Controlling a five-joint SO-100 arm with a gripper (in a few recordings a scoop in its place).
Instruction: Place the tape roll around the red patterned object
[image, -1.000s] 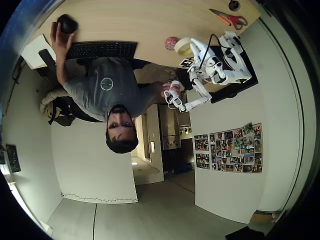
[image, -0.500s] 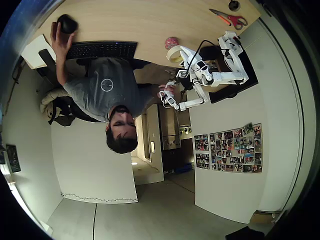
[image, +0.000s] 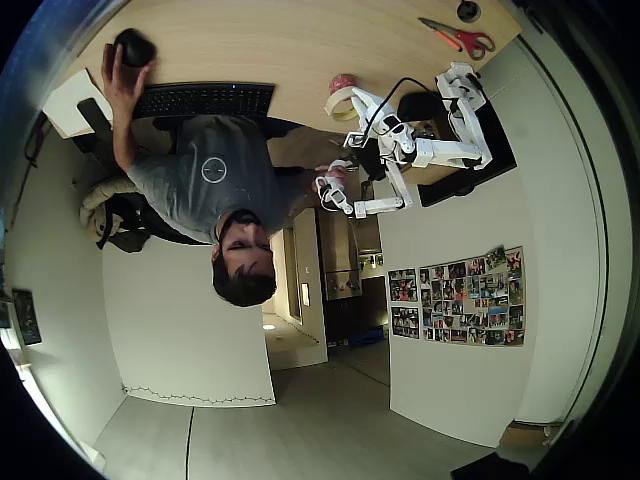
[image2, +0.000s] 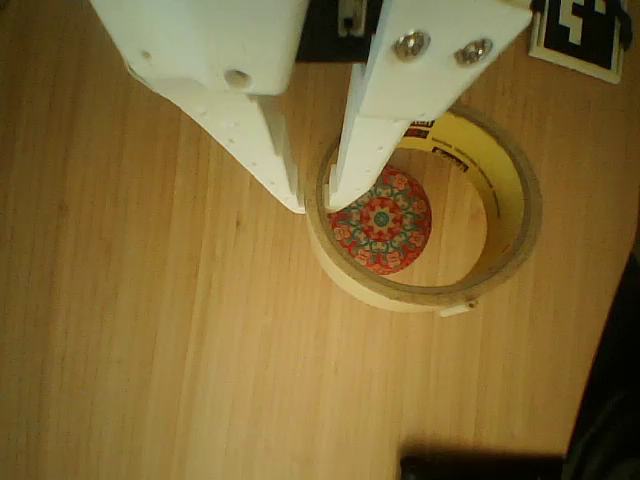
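In the wrist view my white gripper is shut on the left wall of the cream tape roll, one finger outside the ring and one inside. The red patterned object, a small round puck with a pale mandala pattern, shows through the roll's hole, toward its left side and partly under the inner finger. Whether the roll rests on the wood or hangs just above it I cannot tell. In the overhead view the gripper holds the tape roll right beside the red patterned object near the table's edge.
Red-handled scissors and a small dark round object lie at the table's far right. A person sits at a keyboard with a hand on a mouse. A black-and-white marker tag lies near the roll.
The arm has carried the tape roll leftward in the overhead view, from beside the red patterned object to right against it. The person has barely moved.
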